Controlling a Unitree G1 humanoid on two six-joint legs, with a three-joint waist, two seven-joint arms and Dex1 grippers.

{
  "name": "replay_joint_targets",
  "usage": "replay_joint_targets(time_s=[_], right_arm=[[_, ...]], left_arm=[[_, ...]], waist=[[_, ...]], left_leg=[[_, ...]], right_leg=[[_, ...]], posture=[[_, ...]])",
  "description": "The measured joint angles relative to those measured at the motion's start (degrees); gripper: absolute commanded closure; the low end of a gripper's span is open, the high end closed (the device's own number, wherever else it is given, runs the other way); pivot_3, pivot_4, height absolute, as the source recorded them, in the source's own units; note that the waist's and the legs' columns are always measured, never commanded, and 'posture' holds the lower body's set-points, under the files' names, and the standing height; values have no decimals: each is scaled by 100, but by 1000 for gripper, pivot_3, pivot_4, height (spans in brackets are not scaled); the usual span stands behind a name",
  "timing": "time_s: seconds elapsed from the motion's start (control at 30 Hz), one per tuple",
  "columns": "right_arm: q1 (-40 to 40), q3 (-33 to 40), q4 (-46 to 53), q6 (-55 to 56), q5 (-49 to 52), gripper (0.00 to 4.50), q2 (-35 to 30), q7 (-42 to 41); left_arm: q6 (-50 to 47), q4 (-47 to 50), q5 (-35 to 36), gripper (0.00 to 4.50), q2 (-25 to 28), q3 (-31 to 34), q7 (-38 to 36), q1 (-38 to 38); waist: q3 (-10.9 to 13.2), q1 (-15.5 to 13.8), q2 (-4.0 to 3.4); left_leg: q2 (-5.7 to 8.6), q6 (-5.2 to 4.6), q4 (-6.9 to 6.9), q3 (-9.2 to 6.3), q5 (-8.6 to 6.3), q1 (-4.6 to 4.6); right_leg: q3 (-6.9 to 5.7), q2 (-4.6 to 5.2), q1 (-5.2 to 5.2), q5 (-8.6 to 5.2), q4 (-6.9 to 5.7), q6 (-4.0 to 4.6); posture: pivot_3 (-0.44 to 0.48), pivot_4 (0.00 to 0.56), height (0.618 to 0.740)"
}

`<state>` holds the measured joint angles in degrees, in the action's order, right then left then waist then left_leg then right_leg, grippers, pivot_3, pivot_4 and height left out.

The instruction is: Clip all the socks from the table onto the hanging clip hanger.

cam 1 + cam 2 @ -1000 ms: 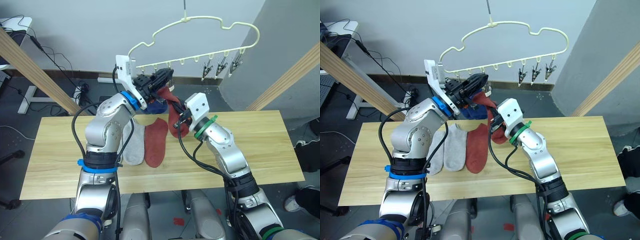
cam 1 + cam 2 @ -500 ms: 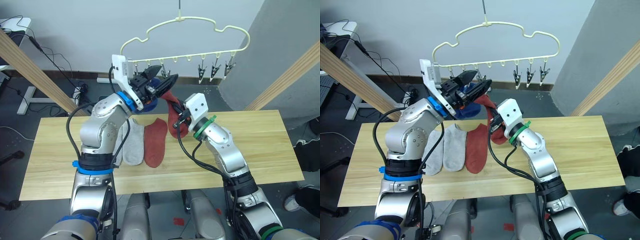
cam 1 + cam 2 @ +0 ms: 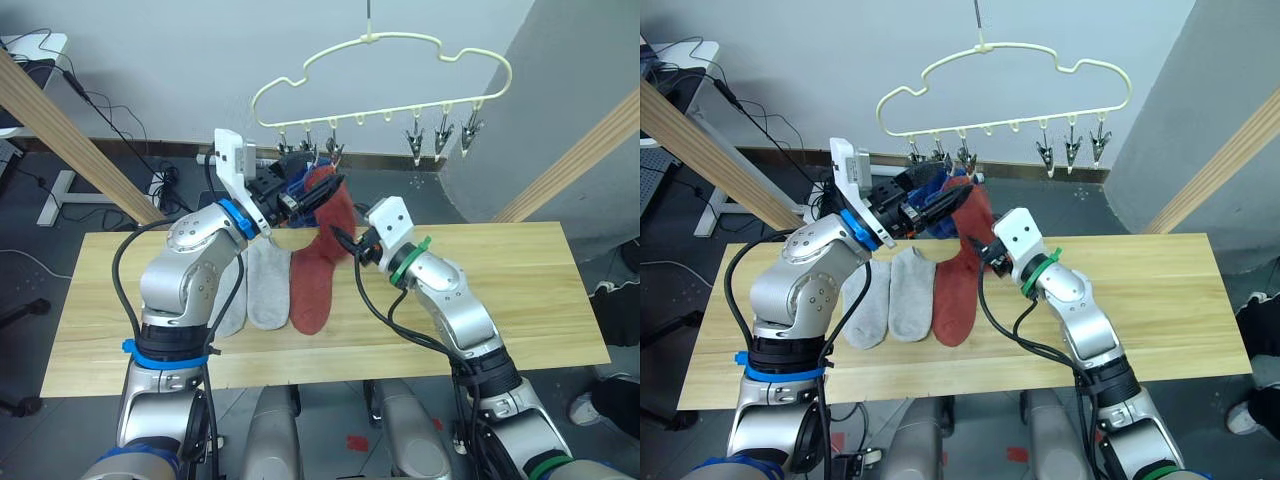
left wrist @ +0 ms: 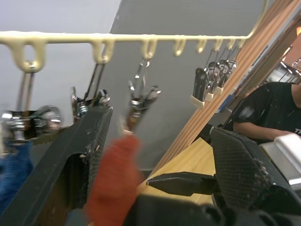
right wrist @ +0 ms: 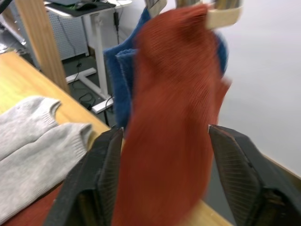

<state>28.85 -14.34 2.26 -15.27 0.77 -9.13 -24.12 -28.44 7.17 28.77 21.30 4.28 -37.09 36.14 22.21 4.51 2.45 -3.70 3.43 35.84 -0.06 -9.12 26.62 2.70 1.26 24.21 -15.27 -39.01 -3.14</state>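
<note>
Head views: clip hanger (image 3: 1010,90) hanging by its hook above the far edge of the table (image 3: 1160,300). Three clips at its left end occupied; blue socks (image 3: 925,185) and one rust-red sock (image 3: 975,215) hanging there. Three clips at the right end bare. Left gripper (image 3: 940,205) raised just below the loaded clips, beside the hanging rust-red sock; fingers' state cannot be told from here. Right gripper (image 3: 985,245) at that sock's lower part. On the table: two grey socks (image 3: 890,300) side by side, second rust-red sock (image 3: 955,295) just right of them.

Left wrist view: left gripper fingers (image 4: 84,155) spread apart, blurred red fabric between them, a clip (image 4: 138,101) directly above. Person in black (image 4: 268,113) at the far side.

Right wrist view: right gripper fingers (image 5: 101,179) parted, hanging rust-red sock between them, no visible clamping. Blue fabric behind it, grey socks on the table beyond.
</note>
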Motion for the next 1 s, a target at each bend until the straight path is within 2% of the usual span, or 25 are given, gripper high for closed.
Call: replay_joint_targets(time_s=[0.17,0.3,0.47,0.6,0.8,0.93,1.0], right_arm=[[-232,-44,363,-292,-7,1722,-225,-107],[-595,-10,1009,-723,-6,1722,-653,-219],[-1098,442,2320,-1490,142,1722,-1174,-320],[-1199,809,3076,-2036,452,1722,-1195,-296],[-732,1381,3502,-2909,827,1722,-1264,-141],[243,1615,3221,-3176,852,1722,-962,335],[316,1660,3108,-3190,873,1722,-880,458]], left_arm=[[-23,100,10,716,96,-4,-31,-93],[-19,152,7,716,466,7,-301,-209],[274,150,-96,716,1190,-68,-1161,-454],[582,150,-132,716,1403,-230,-1741,-470],[873,119,-251,716,1505,-338,-2127,-458],[863,-80,-248,716,1163,-405,-1985,-80],[861,-102,-249,716,1100,-406,-1967,17]], waist=[[0,0,0],[0,-1,0],[0,-15,-1],[0,-37,-1],[0,-38,-1],[0,-31,-2],[0,-33,-1]], left_leg=[[0,0,0,-2,0,1],[0,0,0,-2,0,1],[-1,0,-1,-1,0,2],[0,0,1,0,0,1],[-1,-2,3,-1,2,2],[-1,-11,11,-1,8,13],[-1,-12,8,-2,7,13]], right_leg=[[-1,0,0,0,-1,0],[-1,0,1,0,-1,0],[-1,0,4,-1,-2,-1],[0,0,3,-1,-1,-2],[0,-1,3,-4,-1,-6],[0,-1,9,-4,-1,-5],[-2,-1,9,1,-1,4]], posture=[[-142,342,740],[-138,343,740],[-131,344,740],[-135,345,740],[-141,347,740],[-138,344,740],[-137,346,740]])
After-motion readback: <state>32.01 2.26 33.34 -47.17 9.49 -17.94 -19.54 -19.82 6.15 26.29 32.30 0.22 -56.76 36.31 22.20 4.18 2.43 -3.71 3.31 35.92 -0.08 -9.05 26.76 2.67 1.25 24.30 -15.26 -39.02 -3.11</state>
